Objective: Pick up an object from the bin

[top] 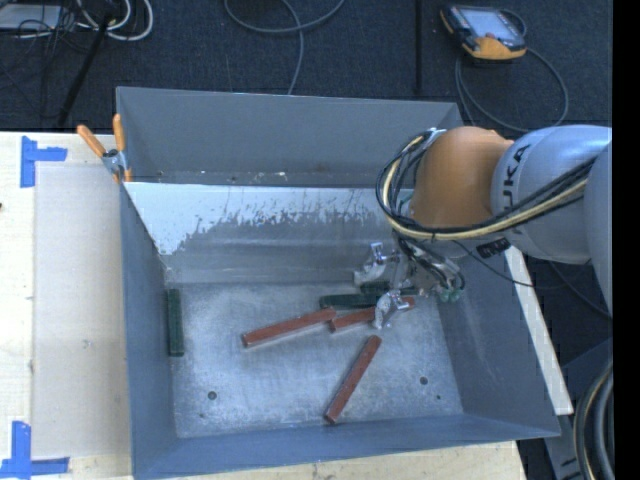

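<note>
End effector (pixel 386 290) at short brown stick's (pixel 352 320) right end; contact unclear.

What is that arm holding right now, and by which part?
It cannot be told. The gripper is down at the right end of a reddish-brown stick mid-bin, but no clear grip shows.

The bin (pixel 300 148) is grey, the sticks (pixel 290 330) reddish-brown, the bar (pixel 174 321) dark green.

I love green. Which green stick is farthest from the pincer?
The lone green stick at the far left; the other green stick lies beside the pincer.
</note>
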`<state>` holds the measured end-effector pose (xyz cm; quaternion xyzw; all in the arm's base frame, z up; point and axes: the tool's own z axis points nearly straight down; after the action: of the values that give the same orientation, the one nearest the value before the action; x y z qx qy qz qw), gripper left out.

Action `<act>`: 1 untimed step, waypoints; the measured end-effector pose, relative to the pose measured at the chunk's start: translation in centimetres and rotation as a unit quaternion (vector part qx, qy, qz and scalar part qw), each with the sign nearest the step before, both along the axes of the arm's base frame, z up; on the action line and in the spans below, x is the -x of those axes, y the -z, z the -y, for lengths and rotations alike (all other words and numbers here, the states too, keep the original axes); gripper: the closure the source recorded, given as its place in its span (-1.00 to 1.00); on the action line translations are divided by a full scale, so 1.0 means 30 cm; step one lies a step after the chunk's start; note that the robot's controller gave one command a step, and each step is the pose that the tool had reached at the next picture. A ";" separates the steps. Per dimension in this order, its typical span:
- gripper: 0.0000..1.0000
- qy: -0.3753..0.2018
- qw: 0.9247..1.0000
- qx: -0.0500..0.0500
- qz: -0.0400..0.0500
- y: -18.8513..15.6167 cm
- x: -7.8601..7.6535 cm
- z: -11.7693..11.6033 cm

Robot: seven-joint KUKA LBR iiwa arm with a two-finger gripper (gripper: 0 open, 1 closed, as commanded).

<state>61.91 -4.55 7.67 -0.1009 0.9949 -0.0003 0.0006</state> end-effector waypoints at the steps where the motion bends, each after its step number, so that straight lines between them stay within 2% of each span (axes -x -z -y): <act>1: 1.00 0.000 1.000 0.000 0.000 -0.009 0.002 0.000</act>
<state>61.85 -4.55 7.95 -0.1011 0.9949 -0.0003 0.0009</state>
